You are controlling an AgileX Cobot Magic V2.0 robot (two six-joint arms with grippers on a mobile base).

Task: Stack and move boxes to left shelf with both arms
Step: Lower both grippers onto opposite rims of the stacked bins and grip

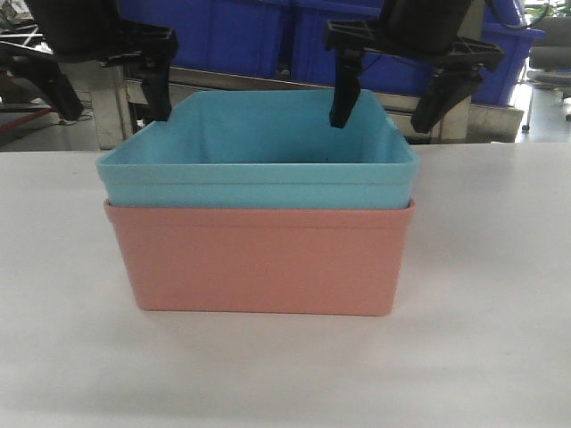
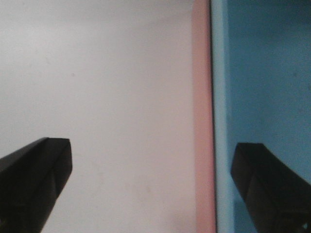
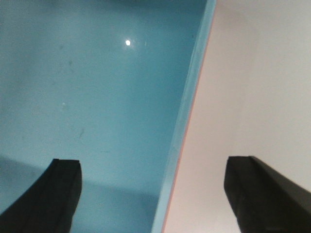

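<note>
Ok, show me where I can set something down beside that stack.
Bare table runs wide in front of the pink bin, and on both sides of it out to the picture's edges. Crowded: the side walls of the blue bin, straddled by the open left gripper and right gripper, and behind, the blue crates.

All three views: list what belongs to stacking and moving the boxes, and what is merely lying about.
Job in hand:
- blue box, nested in the pink box
- left gripper and right gripper, each open astride a side wall of the boxes

Lying about:
- dark blue crates behind
- table, which only bears the boxes
</note>
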